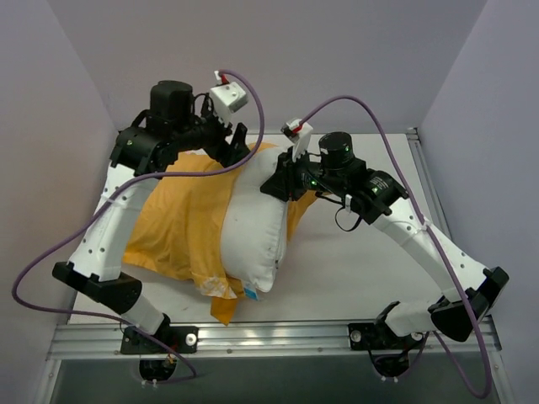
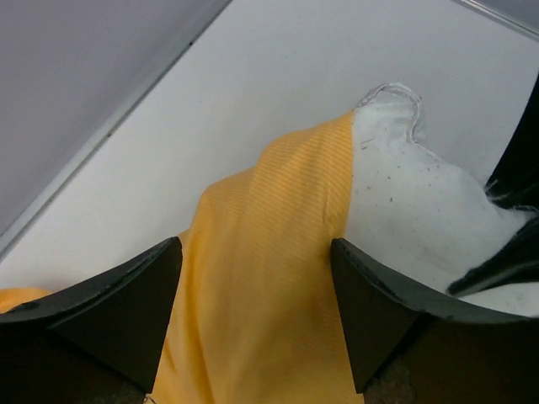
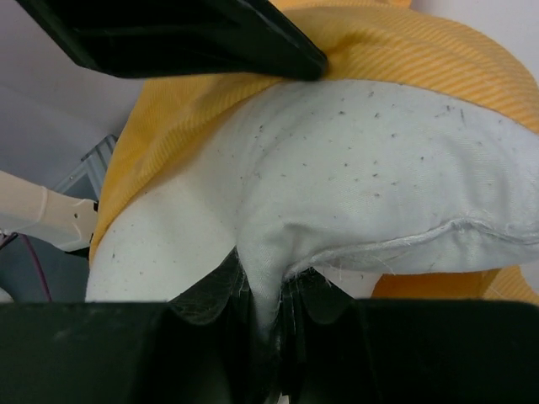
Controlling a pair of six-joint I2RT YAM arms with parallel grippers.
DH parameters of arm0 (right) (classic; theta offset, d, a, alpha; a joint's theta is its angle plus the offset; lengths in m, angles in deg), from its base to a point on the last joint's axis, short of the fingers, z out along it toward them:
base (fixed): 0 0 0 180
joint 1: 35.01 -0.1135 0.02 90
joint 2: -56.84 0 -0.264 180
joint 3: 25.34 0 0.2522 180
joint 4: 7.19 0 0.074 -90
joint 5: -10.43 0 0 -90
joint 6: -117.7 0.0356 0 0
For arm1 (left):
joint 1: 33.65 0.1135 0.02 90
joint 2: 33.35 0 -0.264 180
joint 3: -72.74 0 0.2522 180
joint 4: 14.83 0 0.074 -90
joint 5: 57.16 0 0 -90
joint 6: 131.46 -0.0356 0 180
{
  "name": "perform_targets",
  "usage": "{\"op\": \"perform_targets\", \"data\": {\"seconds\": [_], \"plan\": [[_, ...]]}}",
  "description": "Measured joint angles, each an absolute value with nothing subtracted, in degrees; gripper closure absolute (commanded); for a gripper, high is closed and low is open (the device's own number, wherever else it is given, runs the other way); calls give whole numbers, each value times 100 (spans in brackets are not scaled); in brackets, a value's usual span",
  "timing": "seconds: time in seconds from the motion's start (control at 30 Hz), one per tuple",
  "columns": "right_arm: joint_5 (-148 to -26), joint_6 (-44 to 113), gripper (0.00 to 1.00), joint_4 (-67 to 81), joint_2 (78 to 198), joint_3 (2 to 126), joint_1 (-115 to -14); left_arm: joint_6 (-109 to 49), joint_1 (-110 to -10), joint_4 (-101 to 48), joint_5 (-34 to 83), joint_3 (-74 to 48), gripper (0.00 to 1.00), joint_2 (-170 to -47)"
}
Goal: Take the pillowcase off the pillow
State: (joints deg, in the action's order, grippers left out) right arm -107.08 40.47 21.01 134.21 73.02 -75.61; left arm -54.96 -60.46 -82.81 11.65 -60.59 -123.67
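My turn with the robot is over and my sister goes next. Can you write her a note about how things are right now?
Left gripper: fingers open, straddling a fold of the pillowcase, not pinching it.
Right gripper: fingers shut on a pinch of the pillow.
Things: the pillow hangs from the right gripper, about half of it bare, the rest inside the pillowcase.
Done: pillow partly out.
Left: close the left fingers on the pillowcase, then pull the two apart until the pillow is free.
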Motion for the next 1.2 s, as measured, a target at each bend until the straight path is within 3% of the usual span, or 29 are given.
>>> {"op": "perform_targets", "data": {"seconds": [0.07,0.17,0.23,0.3,0.33,0.4,0.6,0.87,1.13,1.17,1.2], "plan": [[-10721,3993,100,2103,13390,7256,-7561,-5487,-6206,-8283,1163,-6039,32,-12581],[-10710,3953,100,2127,13353,7151,-7559,-5500,-6346,-8283,1174,-6041,33,-12754],[-10706,3953,100,2147,13344,7112,-7561,-5498,-6354,-8283,1184,-6083,42,-12802],[-10699,3953,100,2142,13342,7099,-7561,-5483,-6354,-8279,1189,-6116,57,-12822],[-10688,3956,100,2140,13333,7097,-7561,-5483,-6354,-8281,1191,-6116,78,-12822],[-10633,3956,100,2140,13311,7094,-7561,-5485,-6357,-8285,1228,-6116,97,-12828],[-10255,3958,100,2234,13154,7094,-7567,-5666,-6269,-8259,1740,-5803,98,-12968],[-9423,4148,100,2461,12328,6563,-7443,-5797,-5305,-8102,2048,-5064,98,-13372],[-9875,4450,100,2564,11928,6109,-5946,-6503,-5159,-7206,1742,-3360,97,-12542],[-9973,4487,100,2522,11934,6008,-5830,-6584,-5078,-7164,1624,-3239,91,-12433],[-10085,4570,100,2389,11941,5835,-5738,-6656,-4975,-7142,1484,-3156,63,-12354]]}}
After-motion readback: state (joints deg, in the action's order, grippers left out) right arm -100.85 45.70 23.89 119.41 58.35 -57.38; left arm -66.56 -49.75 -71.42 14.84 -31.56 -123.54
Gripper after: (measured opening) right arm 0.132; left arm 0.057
